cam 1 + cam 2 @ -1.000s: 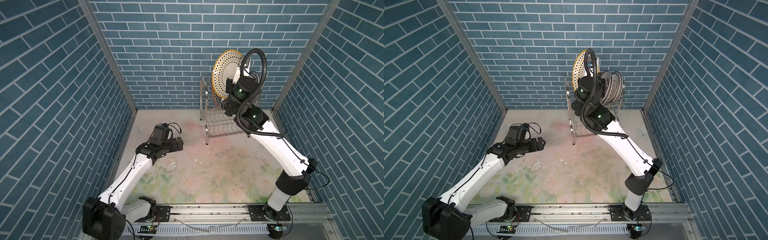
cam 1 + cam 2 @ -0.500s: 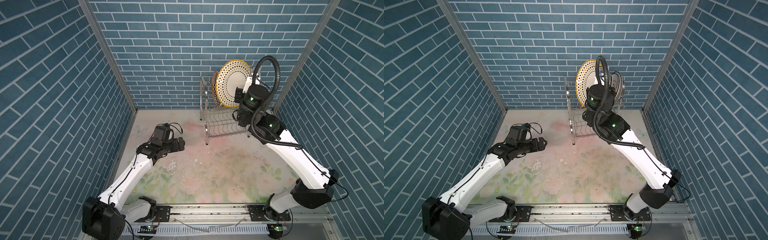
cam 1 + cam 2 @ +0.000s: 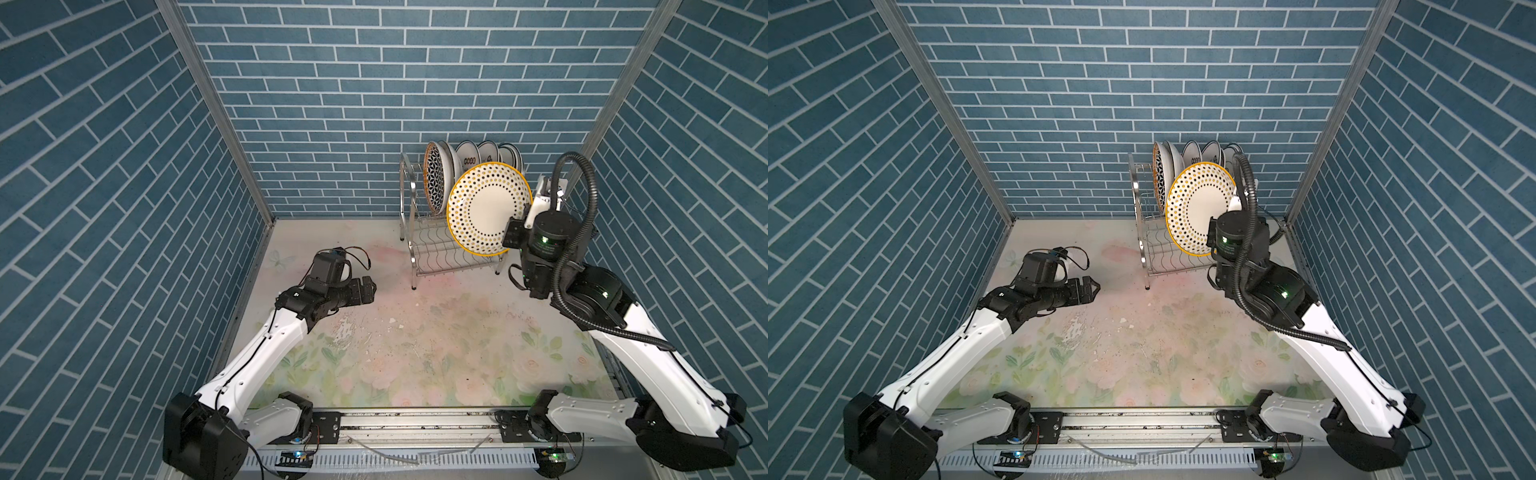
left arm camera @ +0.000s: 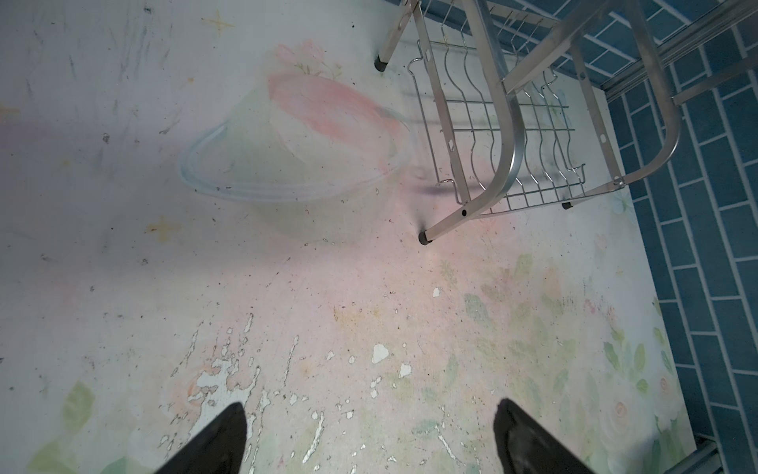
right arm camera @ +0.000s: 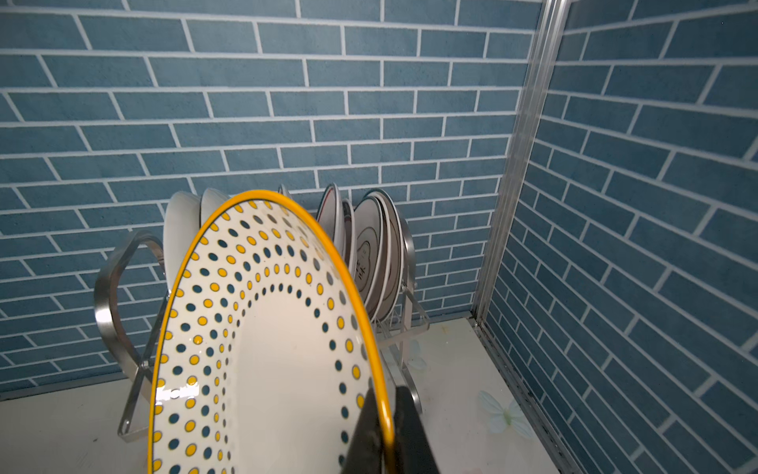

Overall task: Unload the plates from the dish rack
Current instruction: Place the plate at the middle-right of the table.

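1. The table [image 3: 415, 353] wears a faded floral mat, scuffed and flaking in white patches near the middle.
2. The dish rack [image 5: 104, 303] stands at the back wall, toward the right corner. It is shiny steel with arched band sides and a wavy-wire lower shelf.
3. The plates [image 3: 465, 156] stand on edge in its upper tier, overlapping (I can't count them cleanly). A black-and-white geometric plate [image 3: 432, 178] sits at the left end.
4. A dotted plate [image 3: 490, 208], glossy white with a yellow rim and rings of yellow and dark dots, hangs on edge just in front of the rack. Its lower part is cut off in the right wrist view.
5. The right gripper [image 5: 385, 406] is clamped on that plate's rim, one black finger on each side. The wrist hides the grip in both top views.
6. The left gripper [image 4: 370, 404] hovers over the mat, well apart from the rack, its fingers spread wide with only mat between them.
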`<control>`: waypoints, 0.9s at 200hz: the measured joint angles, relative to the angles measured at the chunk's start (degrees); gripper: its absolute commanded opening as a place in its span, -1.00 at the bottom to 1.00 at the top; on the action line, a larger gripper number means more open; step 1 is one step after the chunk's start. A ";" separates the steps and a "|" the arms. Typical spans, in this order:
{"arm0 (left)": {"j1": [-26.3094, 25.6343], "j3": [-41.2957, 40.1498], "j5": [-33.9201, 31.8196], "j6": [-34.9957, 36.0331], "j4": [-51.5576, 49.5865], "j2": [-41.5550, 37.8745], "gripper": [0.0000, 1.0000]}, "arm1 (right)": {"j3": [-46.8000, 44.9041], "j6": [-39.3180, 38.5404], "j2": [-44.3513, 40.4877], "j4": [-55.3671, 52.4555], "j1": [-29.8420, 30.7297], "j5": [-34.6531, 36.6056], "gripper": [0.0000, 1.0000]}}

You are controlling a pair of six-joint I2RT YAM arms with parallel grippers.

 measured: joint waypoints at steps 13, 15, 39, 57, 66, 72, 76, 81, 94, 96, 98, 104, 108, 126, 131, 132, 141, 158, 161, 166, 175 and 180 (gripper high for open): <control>-0.17 -0.52 0.37 -0.20 0.44 -0.44 0.91 | -4.20 2.89 -3.63 -2.75 -0.76 -1.46 -1.00; -0.20 -0.63 0.44 -0.22 0.50 -0.50 0.90 | -4.70 3.17 -4.02 -3.15 -0.85 -1.60 -1.00; -1.14 -1.60 1.01 -0.57 0.81 -0.61 0.90 | -11.80 7.65 -9.40 -8.09 -2.08 -3.98 -1.00; -2.40 -2.36 1.51 -0.81 1.31 -0.55 0.91 | -16.33 10.80 -12.48 -11.39 -3.08 -6.01 -1.00; -3.13 -2.93 2.01 -1.09 2.19 -0.33 0.91 | -18.12 12.31 -13.66 -12.92 -3.45 -7.04 -1.00; -3.61 -3.39 2.25 -1.18 2.82 -0.13 0.91 | -19.34 13.29 -14.43 -13.86 -3.69 -7.65 -1.00; -3.80 -3.63 2.38 -1.27 3.04 -0.04 0.91 | -20.11 13.97 -14.91 -14.32 -3.82 -8.11 -1.00; -4.24 -4.02 2.51 -1.33 3.43 0.17 0.90 | -21.16 14.75 -15.58 -14.82 -4.02 -8.57 -1.00; -5.03 -5.05 2.89 -1.64 4.28 0.72 0.91 | -23.76 16.74 -17.14 -16.06 -4.52 -10.03 -1.00; -5.14 -5.25 2.93 -1.66 4.39 0.76 0.90 | -24.17 17.07 -17.40 -16.26 -4.61 -10.32 -1.00; -5.18 -5.40 3.02 -1.68 4.50 0.81 0.91 | -24.63 17.27 -17.62 -16.44 -4.70 -10.64 -1.00; -5.38 -5.99 3.28 -1.75 4.92 0.87 0.91 | -25.88 18.16 -18.23 -16.57 -4.98 -11.50 -1.00; -5.49 -6.45 3.54 -1.86 5.09 0.90 0.91 | -26.73 18.78 -18.67 -16.59 -5.20 -12.07 -1.00; -5.66 -8.02 4.42 -2.19 5.90 0.90 0.91 | -30.53 21.29 -19.80 -16.83 -5.90 -15.23 -1.00; -5.68 -8.37 4.74 -2.27 6.10 0.90 0.91 | -31.19 21.68 -19.89 -16.85 -5.99 -15.89 -1.00; -5.68 -8.44 4.83 -2.34 6.19 0.90 0.91 | -31.63 21.97 -19.87 -16.83 -6.01 -16.24 -1.00; -5.73 -9.07 5.35 -2.54 6.88 0.90 0.90 | -33.29 22.97 -19.82 -16.52 -6.10 -17.84 -1.00; -5.77 -10.38 6.78 -3.06 8.11 0.90 0.89 | -36.50 24.50 -19.50 -15.72 -6.21 -21.24 -1.00; -5.77 -10.54 6.93 -3.10 8.24 0.90 0.89 | -37.03 24.76 -19.41 -15.45 -6.23 -21.81 -1.00; -5.77 -10.88 7.23 -3.26 8.48 0.90 0.89 | -37.86 25.11 -19.21 -15.02 -6.23 -22.73 -1.00; -5.77 -11.26 7.74 -3.48 8.55 0.90 0.87 | -39.17 25.94 -18.73 -14.21 -6.25 -24.46 -1.00; -5.77 -11.43 8.04 -3.65 8.68 0.90 0.87 | -39.89 26.27 -18.40 -13.57 -6.25 -25.46 -1.00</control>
